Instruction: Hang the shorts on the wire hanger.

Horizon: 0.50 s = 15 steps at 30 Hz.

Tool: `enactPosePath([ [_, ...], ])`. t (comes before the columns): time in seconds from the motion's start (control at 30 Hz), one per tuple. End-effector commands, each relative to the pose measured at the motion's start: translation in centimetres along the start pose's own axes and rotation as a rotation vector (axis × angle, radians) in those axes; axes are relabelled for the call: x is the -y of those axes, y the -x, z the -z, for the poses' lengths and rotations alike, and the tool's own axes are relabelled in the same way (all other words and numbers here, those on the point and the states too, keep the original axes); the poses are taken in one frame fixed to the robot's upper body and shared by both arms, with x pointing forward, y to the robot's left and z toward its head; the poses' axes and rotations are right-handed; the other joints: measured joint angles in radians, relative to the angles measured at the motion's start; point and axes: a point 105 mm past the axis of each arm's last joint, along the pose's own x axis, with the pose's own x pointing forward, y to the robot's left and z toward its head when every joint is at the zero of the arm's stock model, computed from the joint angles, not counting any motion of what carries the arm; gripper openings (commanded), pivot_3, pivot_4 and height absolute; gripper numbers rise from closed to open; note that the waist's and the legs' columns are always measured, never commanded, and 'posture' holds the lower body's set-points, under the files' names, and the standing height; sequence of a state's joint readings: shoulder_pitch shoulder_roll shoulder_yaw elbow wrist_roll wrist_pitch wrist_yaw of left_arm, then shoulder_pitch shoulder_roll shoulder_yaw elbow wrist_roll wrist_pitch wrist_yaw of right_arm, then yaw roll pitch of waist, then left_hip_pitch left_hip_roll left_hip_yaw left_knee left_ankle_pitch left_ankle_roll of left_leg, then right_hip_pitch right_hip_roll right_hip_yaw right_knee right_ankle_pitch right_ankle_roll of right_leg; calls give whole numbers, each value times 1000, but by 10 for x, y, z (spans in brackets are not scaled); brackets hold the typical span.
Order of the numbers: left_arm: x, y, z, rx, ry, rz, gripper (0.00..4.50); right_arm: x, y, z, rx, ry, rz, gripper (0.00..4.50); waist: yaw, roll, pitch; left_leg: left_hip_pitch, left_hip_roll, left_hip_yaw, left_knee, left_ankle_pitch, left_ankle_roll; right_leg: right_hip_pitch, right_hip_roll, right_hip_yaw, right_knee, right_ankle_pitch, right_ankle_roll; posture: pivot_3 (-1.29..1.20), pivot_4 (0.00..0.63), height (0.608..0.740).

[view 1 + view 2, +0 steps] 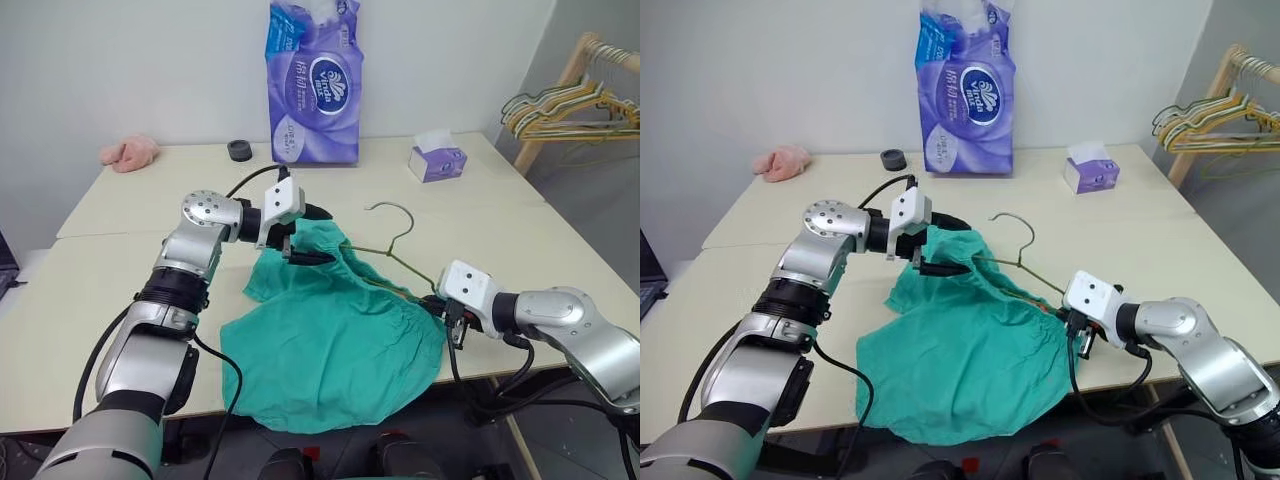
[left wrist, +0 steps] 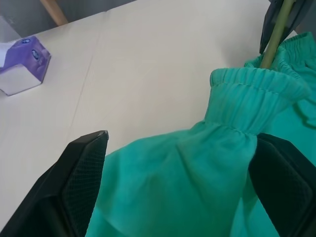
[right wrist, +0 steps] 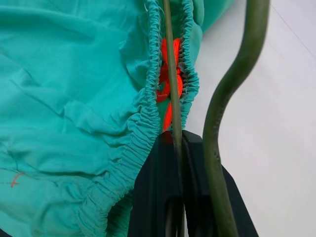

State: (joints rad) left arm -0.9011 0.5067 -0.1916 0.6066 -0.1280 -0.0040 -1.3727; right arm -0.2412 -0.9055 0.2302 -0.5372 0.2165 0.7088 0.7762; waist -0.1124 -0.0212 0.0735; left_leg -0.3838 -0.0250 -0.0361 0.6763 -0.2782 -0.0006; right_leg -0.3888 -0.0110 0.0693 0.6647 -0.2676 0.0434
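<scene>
Right gripper [image 1: 447, 318] pinches wire hanger [image 1: 398, 243], its bar hidden inside shorts [image 1: 335, 340]

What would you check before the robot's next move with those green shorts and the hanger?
1. Right end effector shut on the wire hanger: ok.
2. Left end effector open, fingers either side of the shorts: ok.
3. Hanger wire passes inside the elastic waistband: ok, seen from the right wrist.
4. Shorts hanging fully on the hanger: not ok, most cloth lies on the table.
5. Hanger's far corner inside the cloth: ok.
</scene>
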Motion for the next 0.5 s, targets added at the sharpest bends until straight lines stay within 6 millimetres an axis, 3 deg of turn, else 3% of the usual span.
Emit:
enactPosePath([
  [0.03, 2, 1, -7, -11, -15, 60, 4459, -2, 4, -10, 27, 71, -6, 0, -2, 0, 0, 0, 0, 0, 0, 0, 0, 0, 0, 0, 0, 0, 0, -182, 30, 740],
  [0.5, 37, -12, 14, -85, -2, 266, 4459, -2, 5, -16, 29, 104, -13, 0, -3, 0, 0, 0, 0, -1, 0, 0, 0, 0, 0, 0, 0, 0, 0, -188, 30, 740],
])
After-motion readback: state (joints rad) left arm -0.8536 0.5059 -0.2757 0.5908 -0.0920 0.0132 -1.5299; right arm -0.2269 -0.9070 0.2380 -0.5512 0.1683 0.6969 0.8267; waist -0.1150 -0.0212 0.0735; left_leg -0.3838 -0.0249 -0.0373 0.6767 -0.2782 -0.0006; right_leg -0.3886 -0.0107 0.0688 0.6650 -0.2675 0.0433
